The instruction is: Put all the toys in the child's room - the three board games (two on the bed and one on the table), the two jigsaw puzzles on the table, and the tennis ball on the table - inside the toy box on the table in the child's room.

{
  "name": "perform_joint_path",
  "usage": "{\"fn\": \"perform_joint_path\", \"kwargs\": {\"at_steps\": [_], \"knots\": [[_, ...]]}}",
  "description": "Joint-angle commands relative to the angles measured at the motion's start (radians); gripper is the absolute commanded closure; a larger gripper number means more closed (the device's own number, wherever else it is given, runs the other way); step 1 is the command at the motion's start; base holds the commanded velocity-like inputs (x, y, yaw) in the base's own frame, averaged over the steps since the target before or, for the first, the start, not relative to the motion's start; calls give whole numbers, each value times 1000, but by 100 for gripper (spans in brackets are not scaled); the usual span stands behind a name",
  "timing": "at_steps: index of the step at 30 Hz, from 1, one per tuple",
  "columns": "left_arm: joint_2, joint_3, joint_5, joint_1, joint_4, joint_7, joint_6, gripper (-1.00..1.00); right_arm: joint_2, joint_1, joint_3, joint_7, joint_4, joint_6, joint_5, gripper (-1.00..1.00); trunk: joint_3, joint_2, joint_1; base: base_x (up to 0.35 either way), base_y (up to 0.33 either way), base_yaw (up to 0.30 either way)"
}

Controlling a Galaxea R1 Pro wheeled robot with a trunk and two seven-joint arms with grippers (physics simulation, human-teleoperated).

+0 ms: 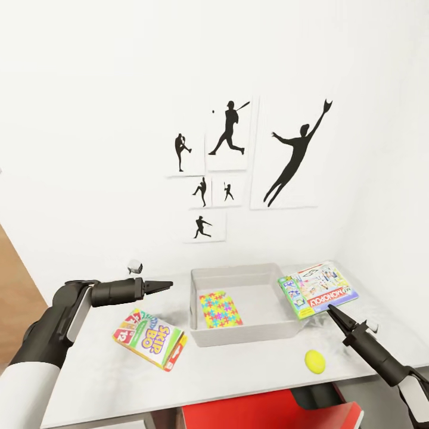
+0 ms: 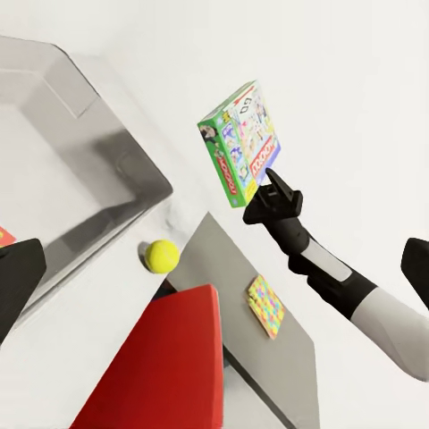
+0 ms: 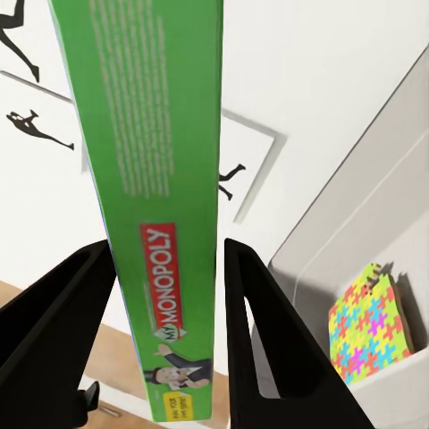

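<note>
The grey toy box (image 1: 196, 310) stands mid-table with one jigsaw puzzle (image 1: 220, 310) flat inside. My right gripper (image 1: 331, 310) is shut on the green Monopoly board game (image 1: 319, 289), held tilted in the air over the toy box's right rim; the right wrist view shows the box (image 3: 152, 179) pinched edge-on between both fingers. The Skip Bo board game (image 1: 149, 339) lies on the table (image 1: 89, 381) left of the toy box. The tennis ball (image 1: 315, 361) rests near the front edge. My left gripper (image 1: 164, 286) hovers open left of the toy box, above Skip Bo. A second jigsaw puzzle (image 2: 265, 306) lies on a lower grey surface.
A red chair (image 1: 268, 414) is tucked under the table's front edge. Black baseball silhouettes (image 1: 226, 128) hang on the white wall right behind the table.
</note>
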Motion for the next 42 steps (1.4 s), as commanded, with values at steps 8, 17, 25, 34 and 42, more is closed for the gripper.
{"fn": "perform_joint_path", "kwargs": {"at_steps": [8,17,25,34,42], "knots": [[0,0,3,-1,0,-1,8,-100,0,-1,-1,1,-1,7,-4,100,-2,-2,1,3,0,0],[0,0,3,-1,0,-1,8,-100,1,-1,-1,0,-1,7,-3,100,-2,-2,1,0,0,0],[0,-1,3,-1,0,-1,8,-100,13,-1,6,-20,-6,6,8,100,-2,-2,1,0,0,0],[0,-1,3,-1,0,-1,8,-100,22,-60,31,-304,-29,109,-2,100,-2,-2,1,0,0,0],[0,0,3,-1,0,-1,8,-100,69,-226,37,-463,-54,221,-1,100,-2,-2,1,0,0,0]]}}
